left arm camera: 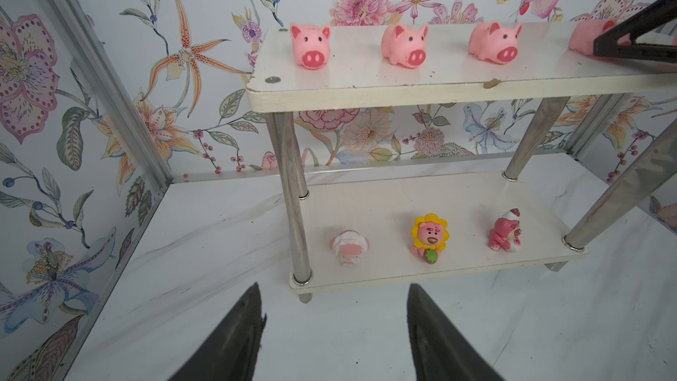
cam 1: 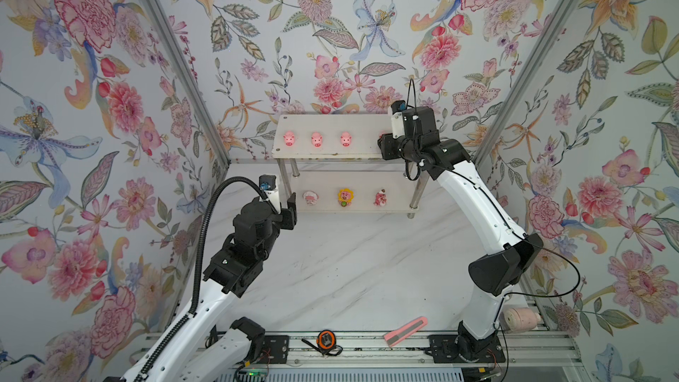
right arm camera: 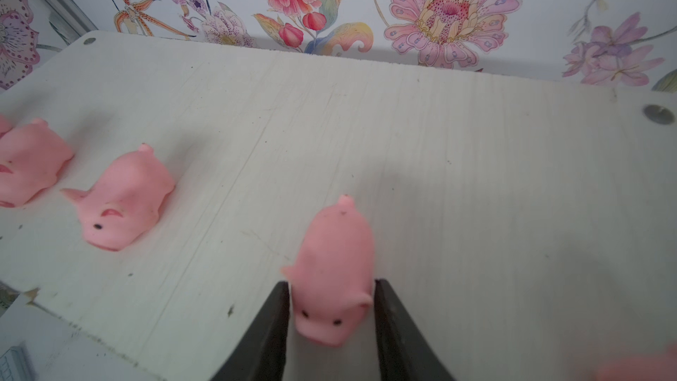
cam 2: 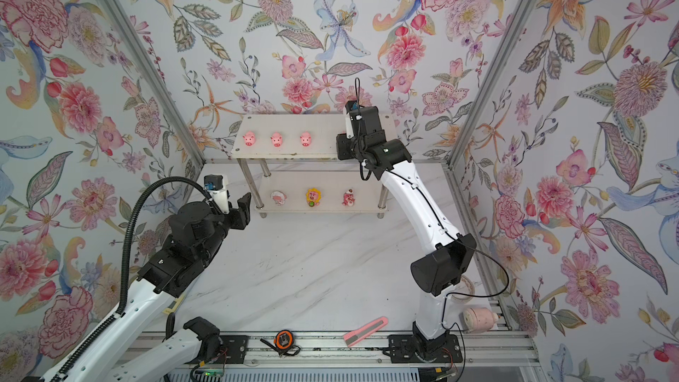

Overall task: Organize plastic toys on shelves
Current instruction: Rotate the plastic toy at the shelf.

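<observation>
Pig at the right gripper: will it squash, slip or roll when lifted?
Probably squashy: the pig looks like soft matte rubber, so the right gripper, flanking its head, may dent it. Likely light, being tiny. Unlikely to roll: it sits flat on the shelf.

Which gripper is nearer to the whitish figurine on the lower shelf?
Left. The left gripper hovers before the end of the lower shelf where the whitish figurine stands; the right gripper is at the opposite end of the upper shelf, fingers against a pig.
</observation>
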Motion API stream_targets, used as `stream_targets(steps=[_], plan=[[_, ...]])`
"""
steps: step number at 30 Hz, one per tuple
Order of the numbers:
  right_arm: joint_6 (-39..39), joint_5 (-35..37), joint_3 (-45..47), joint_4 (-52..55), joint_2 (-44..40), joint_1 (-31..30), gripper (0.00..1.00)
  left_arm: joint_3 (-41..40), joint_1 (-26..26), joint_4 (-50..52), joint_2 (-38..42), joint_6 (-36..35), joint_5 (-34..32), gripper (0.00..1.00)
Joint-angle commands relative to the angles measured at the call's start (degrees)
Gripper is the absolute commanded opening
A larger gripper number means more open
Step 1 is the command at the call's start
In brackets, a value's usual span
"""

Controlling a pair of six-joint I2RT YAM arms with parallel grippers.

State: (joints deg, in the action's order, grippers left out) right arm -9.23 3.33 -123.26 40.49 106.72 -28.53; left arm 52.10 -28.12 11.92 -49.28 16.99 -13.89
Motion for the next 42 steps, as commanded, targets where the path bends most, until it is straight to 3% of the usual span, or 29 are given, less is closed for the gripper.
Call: stream_targets(steps=[1,13,25,42], plan=[[1.07,-4.61,1.37,1.52,-1.73,1.20,0.39,0.47,0.61,0.91,0.38,0.14,0.22,0.64],[2.28,-6.19,4.74,1.52,-3.58,1.77,0.34,0.55,0.52,0.91,-0.01,0.32,0.18,0.64],[0.72,2.27,4.08,1.53,-3.97,-1.86,0.35,0.70,0.70,0.85,-0.27,0.23,0.18,0.64],[1.32,5.73,4.50,1.88,-4.36,-2.49,0.38,1.52,0.87,0.74,-1.60,0.23,0.89,0.64]])
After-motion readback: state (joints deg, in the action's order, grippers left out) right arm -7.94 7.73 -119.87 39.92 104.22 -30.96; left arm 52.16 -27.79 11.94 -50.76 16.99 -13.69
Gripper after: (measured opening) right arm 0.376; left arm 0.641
